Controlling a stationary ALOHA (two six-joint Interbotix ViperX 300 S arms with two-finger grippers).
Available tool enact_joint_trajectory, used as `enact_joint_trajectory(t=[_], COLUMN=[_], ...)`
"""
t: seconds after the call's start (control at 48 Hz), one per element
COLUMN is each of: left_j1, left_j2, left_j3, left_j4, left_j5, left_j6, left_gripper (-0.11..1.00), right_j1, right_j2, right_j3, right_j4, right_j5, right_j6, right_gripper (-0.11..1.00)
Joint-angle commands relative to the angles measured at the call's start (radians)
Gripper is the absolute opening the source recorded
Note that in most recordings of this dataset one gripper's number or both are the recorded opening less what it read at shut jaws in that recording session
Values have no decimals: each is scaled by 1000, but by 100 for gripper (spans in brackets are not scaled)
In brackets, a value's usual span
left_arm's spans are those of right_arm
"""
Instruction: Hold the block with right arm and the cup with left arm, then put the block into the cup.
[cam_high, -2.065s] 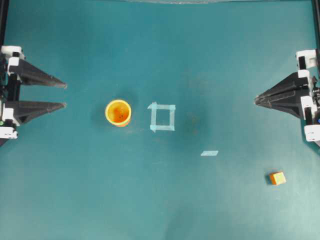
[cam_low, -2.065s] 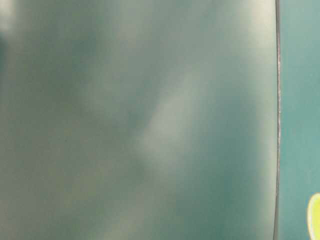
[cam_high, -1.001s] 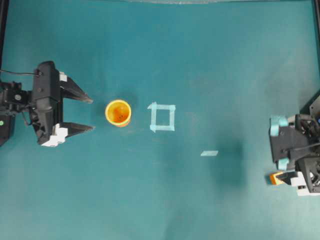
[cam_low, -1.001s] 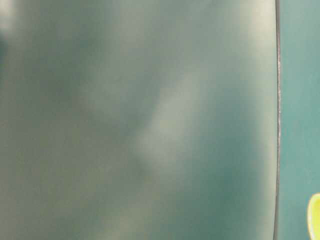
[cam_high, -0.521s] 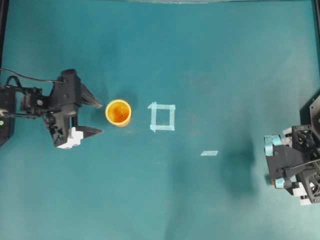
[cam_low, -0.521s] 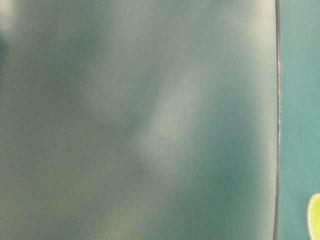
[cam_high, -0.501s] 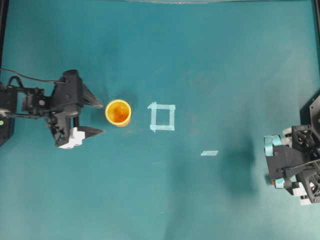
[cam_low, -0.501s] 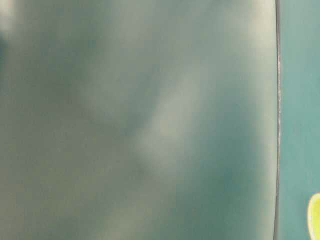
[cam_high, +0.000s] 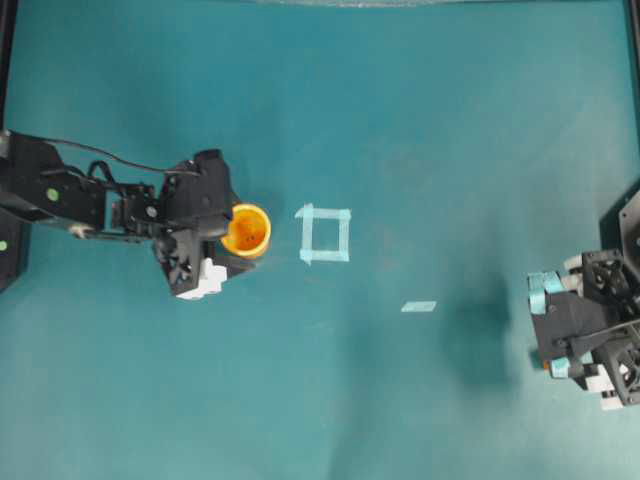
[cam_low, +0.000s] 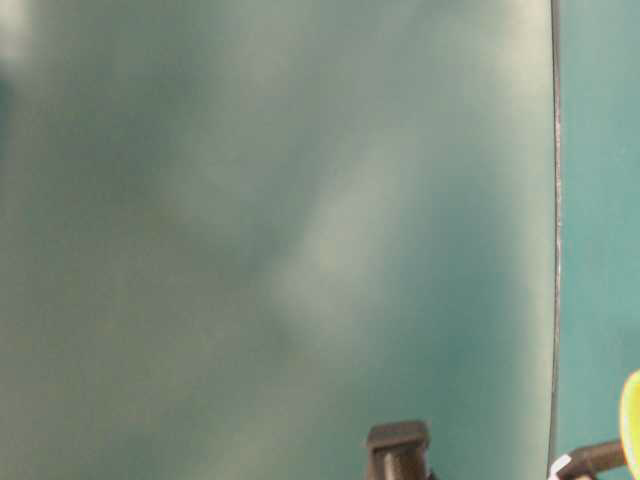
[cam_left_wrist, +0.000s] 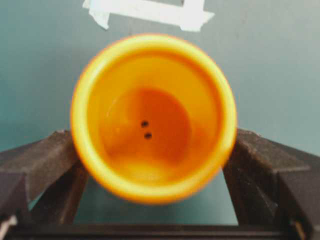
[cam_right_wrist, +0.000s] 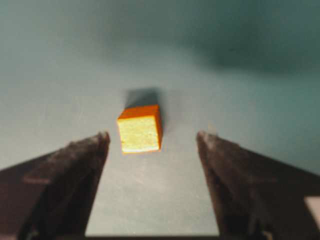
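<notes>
Teal table (cam_high: 420, 130), cup (cam_high: 246, 229) between open jaws

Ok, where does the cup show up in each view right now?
Overhead: cup left of centre, at the left tool.
Table-level: only a yellow-green sliver at the lower right edge, probably its rim.
Left wrist: cup fills the centre, between the open fingers.
Right wrist: not in it.
Shared landmark: pale tape square, also along the left wrist view's top.

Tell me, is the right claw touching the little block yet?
Apart. The right wrist view shows the block lying on the table between the open right gripper's fingers, with bare table on both sides.
</notes>
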Motion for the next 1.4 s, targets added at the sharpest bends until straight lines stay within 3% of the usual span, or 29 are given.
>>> enact_joint_trajectory(t=[0.0, 0.229, 0.438, 0.647, 0.959, 1.251, 1.376], left_j1=[14, 31, 6, -44, -67, -72, -80], left_j2=[9, 40, 35, 49, 129, 160, 161], left_j3=[-35, -71, -97, -218, -428, -506, -509], left_j4=[3, 5, 8, 8, 8, 8, 8], left_j5=[-17, 28, 57, 100, 287, 316, 319], left_j6=[0, 5, 15, 17, 18, 17, 17], left_gripper=[87, 85, 65, 65, 65, 65, 65], right_j1=[5, 3, 5, 14, 55, 75, 75], right_j2=[-3, -2, -2, 26, 124, 186, 181], right_j3=[-5, 8, 23, 51, 75, 86, 94], right_j4=[-6, -6, -6, -3, 11, 18, 18], right_j5=[-8, -15, -46, -106, -247, -272, -270], right_j6=[-2, -2, -2, -2, 2, 11, 34], right_gripper=[68, 68, 68, 68, 68, 66, 59])
